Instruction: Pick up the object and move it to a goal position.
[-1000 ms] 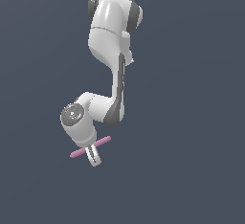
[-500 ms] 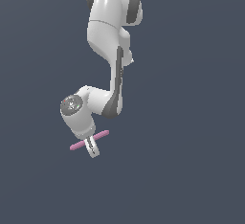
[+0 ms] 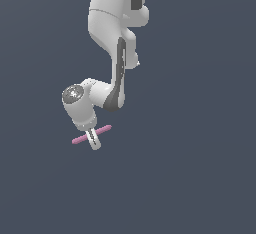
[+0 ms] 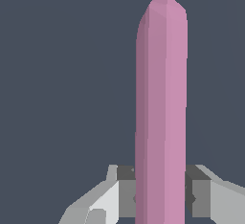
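- My claw (image 3: 93,142) is pinching the pink rod (image 3: 102,130); in the wrist view my two fingers (image 4: 125,192) press against it from either side, touching its flanks.
- The rod (image 4: 161,113) sits crosswise between my fingertips, gripped near its middle, so one stretch sticks out to each side of the claw in the exterior view.
- In that view the end toward the exterior view's right rides a little higher than the other, so the rod is slightly tilted.
- From the wrist, the rod runs straight away from my fingers and finishes in a rounded tip.
- My arm (image 3: 117,73) hangs down from above, with the wrist bent so the claw sits at its lowest point.
- Around the claw and rod there is only plain dark grey background; I cannot tell what surface lies beneath.
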Motion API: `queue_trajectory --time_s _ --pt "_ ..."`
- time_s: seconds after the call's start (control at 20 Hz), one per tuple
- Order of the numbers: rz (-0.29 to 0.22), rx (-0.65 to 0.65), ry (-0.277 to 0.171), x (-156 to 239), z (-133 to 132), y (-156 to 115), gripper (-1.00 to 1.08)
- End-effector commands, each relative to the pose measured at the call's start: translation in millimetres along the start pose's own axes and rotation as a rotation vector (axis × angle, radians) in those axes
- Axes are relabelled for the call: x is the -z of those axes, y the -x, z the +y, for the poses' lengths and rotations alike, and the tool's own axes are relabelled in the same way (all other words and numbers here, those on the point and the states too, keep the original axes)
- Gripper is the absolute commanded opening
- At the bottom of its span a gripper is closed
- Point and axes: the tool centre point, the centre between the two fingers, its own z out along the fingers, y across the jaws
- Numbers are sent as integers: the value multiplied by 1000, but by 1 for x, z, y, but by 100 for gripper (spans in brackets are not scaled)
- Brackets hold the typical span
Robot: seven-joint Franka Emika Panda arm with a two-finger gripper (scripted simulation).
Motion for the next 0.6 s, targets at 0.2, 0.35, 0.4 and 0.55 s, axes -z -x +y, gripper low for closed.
queue_trajectory --time_s 0.2,0.35,0.4,0.55 --pt "0 0 0 7 42 8 -100" --pt "0 0 0 9 59 10 -100" --pt "0 0 0 10 64 11 -100" --pt "0 0 0 12 77 13 -100"
